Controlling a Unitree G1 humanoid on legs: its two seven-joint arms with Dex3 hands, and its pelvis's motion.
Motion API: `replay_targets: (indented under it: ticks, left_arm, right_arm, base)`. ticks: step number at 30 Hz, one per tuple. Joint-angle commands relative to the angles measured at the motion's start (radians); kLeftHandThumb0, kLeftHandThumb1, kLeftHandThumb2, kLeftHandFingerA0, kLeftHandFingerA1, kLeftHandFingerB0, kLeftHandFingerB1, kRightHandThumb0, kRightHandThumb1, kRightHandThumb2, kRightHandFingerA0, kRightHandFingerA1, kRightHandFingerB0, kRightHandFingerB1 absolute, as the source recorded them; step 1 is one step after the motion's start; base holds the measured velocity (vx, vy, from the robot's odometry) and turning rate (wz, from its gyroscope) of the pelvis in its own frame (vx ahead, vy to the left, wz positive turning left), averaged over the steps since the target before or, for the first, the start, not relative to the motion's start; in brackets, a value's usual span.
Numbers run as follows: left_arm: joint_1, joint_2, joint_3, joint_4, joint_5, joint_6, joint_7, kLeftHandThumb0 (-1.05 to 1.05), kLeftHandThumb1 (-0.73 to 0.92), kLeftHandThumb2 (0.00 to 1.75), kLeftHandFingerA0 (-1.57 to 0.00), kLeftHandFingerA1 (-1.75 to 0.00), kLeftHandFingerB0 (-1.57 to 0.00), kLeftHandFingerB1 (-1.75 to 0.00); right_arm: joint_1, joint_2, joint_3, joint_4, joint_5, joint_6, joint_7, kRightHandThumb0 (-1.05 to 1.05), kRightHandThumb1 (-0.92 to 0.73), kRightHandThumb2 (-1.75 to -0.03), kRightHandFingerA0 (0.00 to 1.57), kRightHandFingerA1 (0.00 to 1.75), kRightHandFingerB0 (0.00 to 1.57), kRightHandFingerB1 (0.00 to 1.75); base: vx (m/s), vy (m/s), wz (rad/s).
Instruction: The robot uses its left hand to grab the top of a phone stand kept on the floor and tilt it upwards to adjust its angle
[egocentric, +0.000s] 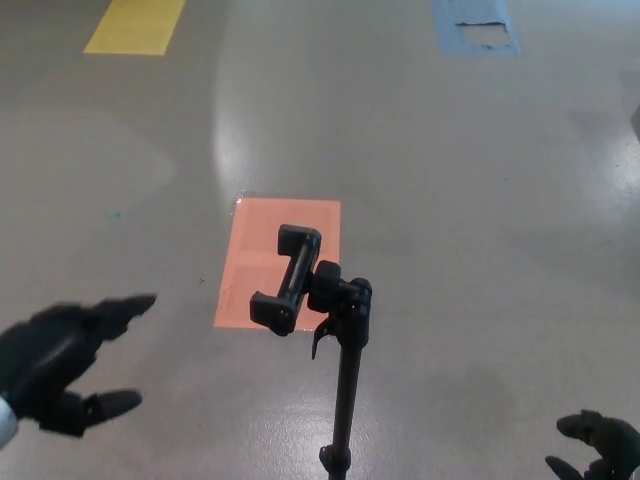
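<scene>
A black phone stand rises from the bottom edge on a thin pole (347, 410). Its clamp head (288, 278) sits at the top, empty, tilted over an orange floor patch. My left hand (60, 362) is at the lower left, open with fingers spread, well to the left of the clamp and not touching it. Only part of my right hand (600, 448) shows in the lower right corner, fingers apart, holding nothing.
Grey glossy floor (450, 200) all around. An orange rectangle (255, 262) lies behind the clamp, a yellow rectangle (135, 25) at the far left, a worn blue one (475, 27) at the far right.
</scene>
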Motion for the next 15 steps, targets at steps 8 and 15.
replay_targets:
  ticks: [8, 15]
  left_arm:
    - [-0.004, 0.057, 0.058, -0.274, 0.025, 0.002, -0.086, -0.84, 0.68, 1.01, -0.13, -0.34, 0.00, -0.16]
    - [-0.035, 0.058, 0.051, -0.331, 0.089, 0.005, -0.077, -0.80, 0.65, 1.00, -0.11, -0.37, 0.00, -0.19]
  right_arm:
    - [-0.028, -0.019, -0.017, 0.006, 0.004, 0.008, 0.025, -0.66, -0.85, -0.65, 0.23, 0.35, 0.18, 0.28]
    - [-0.035, -0.021, -0.017, 0.008, 0.003, 0.019, 0.032, -0.66, -0.84, -0.65, 0.23, 0.34, 0.18, 0.28]
  base:
    - [0.00, 0.000, 0.00]
    - [0.00, 0.000, 0.00]
